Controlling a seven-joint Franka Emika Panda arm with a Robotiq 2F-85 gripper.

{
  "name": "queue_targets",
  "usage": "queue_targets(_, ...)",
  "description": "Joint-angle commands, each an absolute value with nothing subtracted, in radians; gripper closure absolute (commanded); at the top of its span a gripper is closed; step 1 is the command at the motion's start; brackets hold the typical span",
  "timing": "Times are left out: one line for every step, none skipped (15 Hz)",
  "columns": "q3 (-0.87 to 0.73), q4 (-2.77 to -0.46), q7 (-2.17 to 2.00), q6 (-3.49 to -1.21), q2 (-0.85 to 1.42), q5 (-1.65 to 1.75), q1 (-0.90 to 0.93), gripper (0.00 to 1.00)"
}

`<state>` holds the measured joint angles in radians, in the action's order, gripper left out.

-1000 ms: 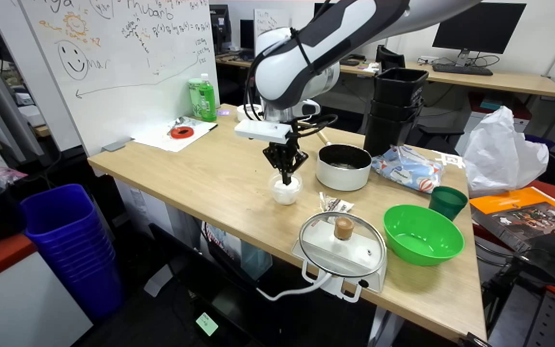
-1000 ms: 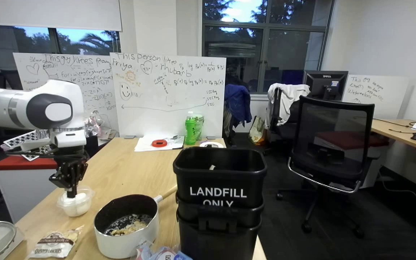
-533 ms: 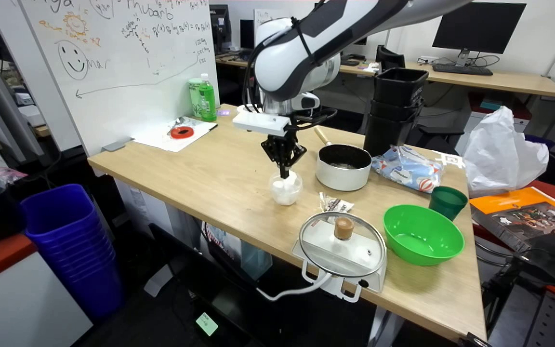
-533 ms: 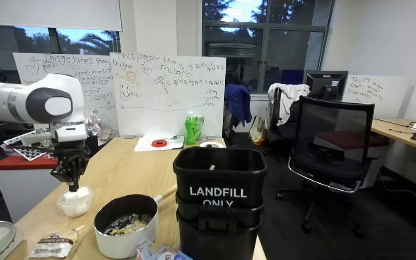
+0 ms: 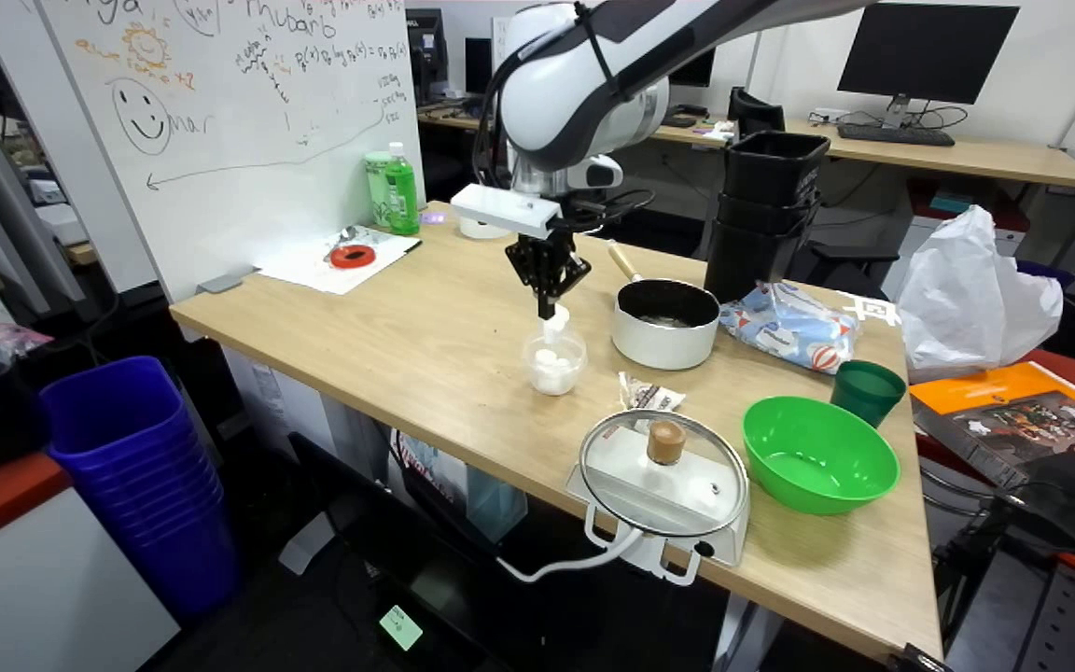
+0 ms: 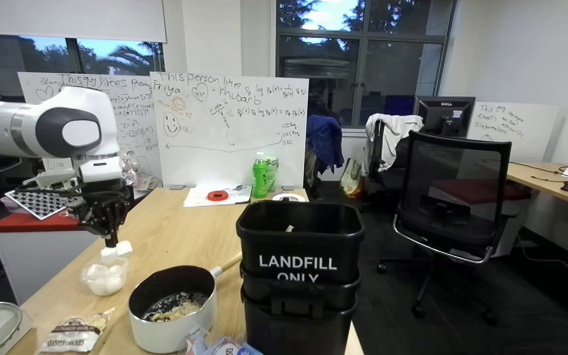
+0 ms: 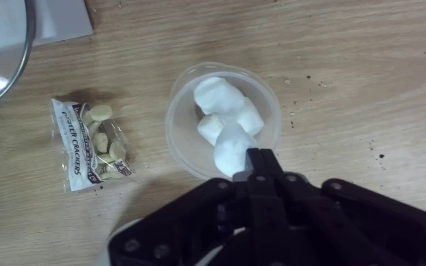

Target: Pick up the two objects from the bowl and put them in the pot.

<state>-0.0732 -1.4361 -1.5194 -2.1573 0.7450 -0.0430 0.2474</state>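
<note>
Hand (image 7: 260,153): pressed nearly together, pinching what looks like a pair of marshmallows (image 7: 231,149) at its tip; whether both are gripped, or one merely clings to the other, cannot be told.
Held pair: most of its bulk juts to one side of the tip, so a jerk or quick swing could peel the outer piece away.
Bowl (image 7: 189,149): small, clear plastic, just below the hand, with loose marshmallows (image 7: 218,96) inside it.
Bowl rim: the held pair appears barely above it, if at all; a sideways move before more lift might snag the edge and drag the light bowl along the bench (image 5: 407,322).
Saucepan (image 5: 663,343): to one side of the hand and lower, with pale bits (image 6: 175,311) on its dark floor; no marshmallow can be made out there.
Saucepan wall: looks taller than the bowl's, so too low a carry would likely knock the load against it, spilling a piece onto the bench.
Letting go: a tacky marshmallow may stick to the tip, or, if the hand stops short of the mouth's middle, bounce off the edge.
Oyster crackers packet (image 7: 74,147): on the bench, below the hand and near the bowl; a low detour could brush it.
</note>
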Motion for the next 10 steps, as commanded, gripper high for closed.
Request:
queue_targets(-0.075, -1.517, -1.540, -2.234, 0.672, -0.034, 0.237, 1.00)
queue_targets(-0.082, -1.531, -1.548, -2.253, 0.653, -0.030, 0.236, 1.00)
queue_targets(-0.088, -1.545, -1.556, -2.272, 0.636, -0.027, 0.234, 1.00)
queue_targets(-0.093, -1.561, -1.563, -2.285, 0.614, -0.030, 0.228, 1.00)
queue_targets(-0.099, -1.576, -1.571, -2.297, 0.596, -0.031, 0.223, 1.00)
queue_targets(-0.101, -1.596, -1.579, -2.303, 0.575, -0.038, 0.213, 1.00)
queue_targets(-0.101, -1.618, -1.582, -2.303, 0.552, -0.046, 0.200, 1.00)
queue_targets(-0.103, -1.642, -1.586, -2.302, 0.529, -0.051, 0.188, 1.00)
queue_targets(-0.101, -1.670, -1.582, -2.298, 0.503, -0.062, 0.169, 1.00)
queue_targets(-0.084, -1.698, -1.553, -2.293, 0.478, -0.093, 0.140, 1.00)
